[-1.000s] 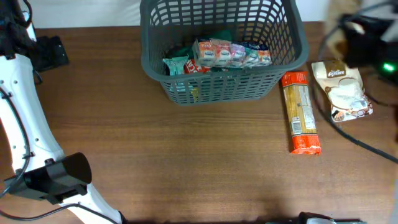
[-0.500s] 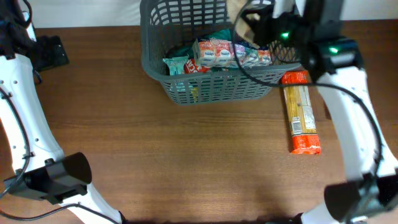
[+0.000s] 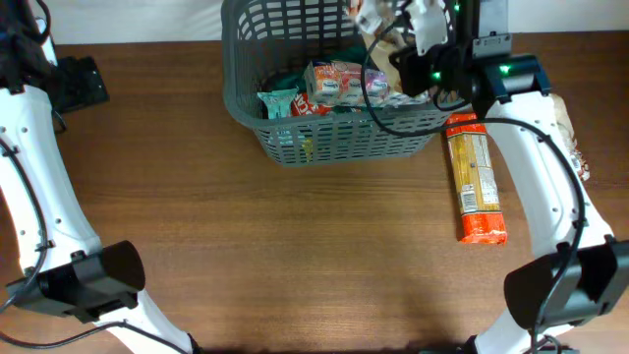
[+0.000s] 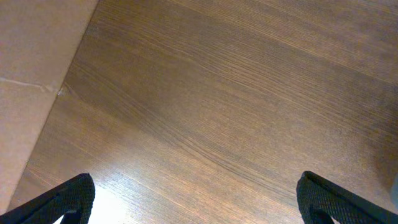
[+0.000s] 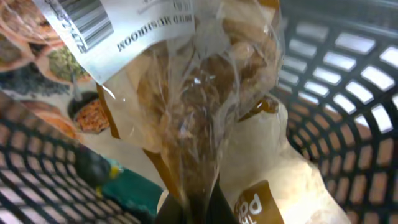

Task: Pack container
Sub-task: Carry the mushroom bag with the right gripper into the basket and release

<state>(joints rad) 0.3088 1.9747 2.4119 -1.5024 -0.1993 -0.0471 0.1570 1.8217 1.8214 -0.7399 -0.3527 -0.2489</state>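
The dark grey lattice basket stands at the back middle of the table. It holds several snack packets. My right gripper is over the basket's right side, shut on a clear bag of dried mushrooms with a white label. In the right wrist view the gripper pinches the bag's bottom edge, with the basket wall behind and a tan packet below. My left gripper is open at the far left; its wrist view shows bare wood and a tan surface past the table's edge.
An orange pasta packet lies on the table to the right of the basket. A pale packet shows at the right edge, partly hidden by my right arm. The table's left edge is close to the left gripper.
My right arm has swung from the table's right side to over the basket, carrying the mushroom bag, then shifted it slightly left and to the front. The left arm has not moved.
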